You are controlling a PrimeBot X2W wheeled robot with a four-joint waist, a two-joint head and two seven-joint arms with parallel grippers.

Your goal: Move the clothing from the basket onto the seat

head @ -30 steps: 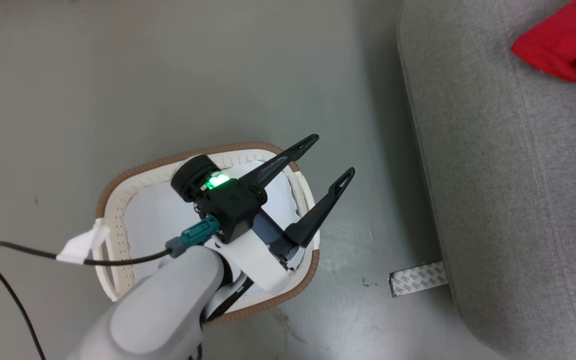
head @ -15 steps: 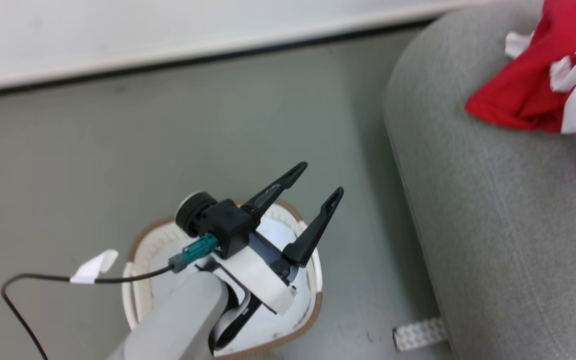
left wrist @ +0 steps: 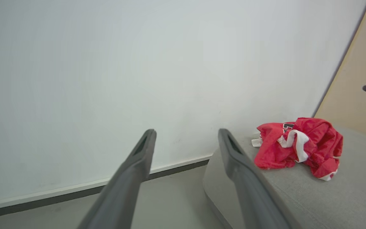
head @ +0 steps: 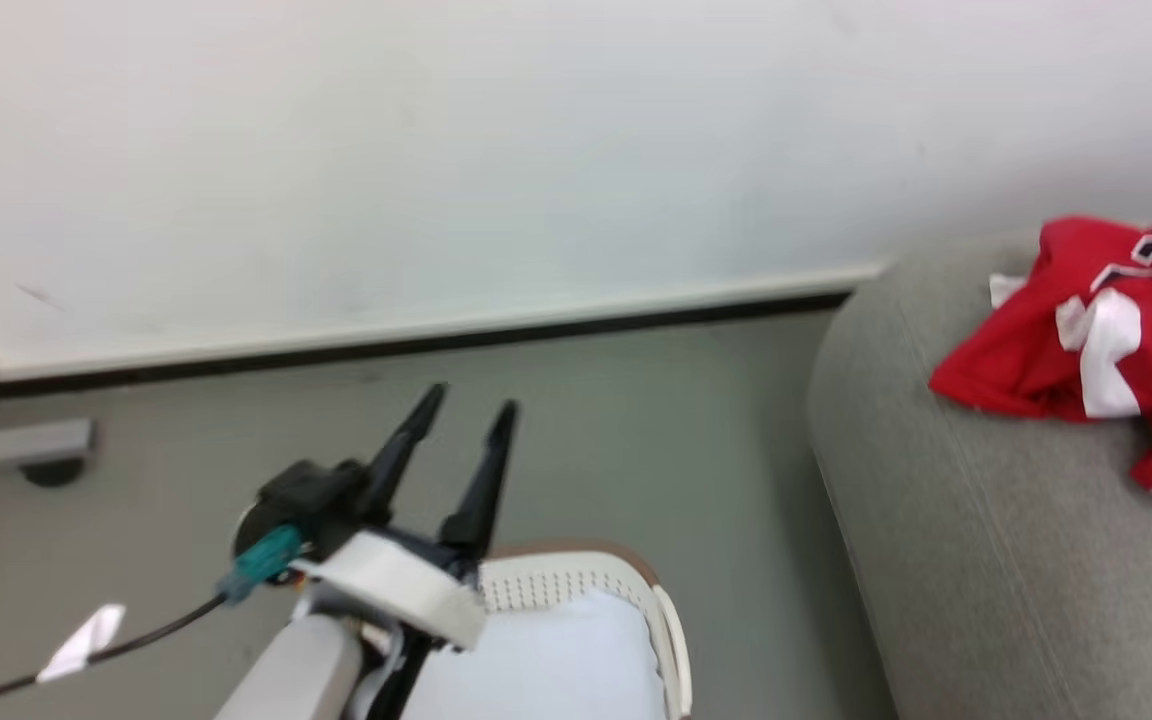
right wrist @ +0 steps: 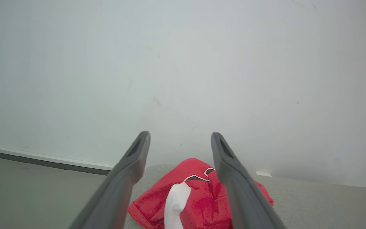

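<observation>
The clothing, a red jersey (head: 1026, 350) with white trim, lies crumpled on the grey seat (head: 986, 560) at the right, near the wall. My right gripper (right wrist: 180, 135) is open, raised well clear of the jersey (right wrist: 202, 197), nothing between its fingers. My left gripper (head: 469, 400) is open and empty above the basket (head: 576, 580), whose brown rim and perforated white wall show at the bottom. In the left wrist view my left gripper (left wrist: 186, 132) points at the wall, with the jersey (left wrist: 297, 146) on the seat (left wrist: 297, 197) to its right.
A pale cloth (head: 536, 660) lies inside the basket. A white wall with a dark baseboard (head: 436, 340) runs behind the grey floor. A grey fitting (head: 16, 445) sits low at the left. A beige panel (left wrist: 361, 79) stands behind the seat.
The head camera has tilted up from the floor toward the wall. My left gripper has turned from over the basket to point at the wall. The jersey stays on the seat.
</observation>
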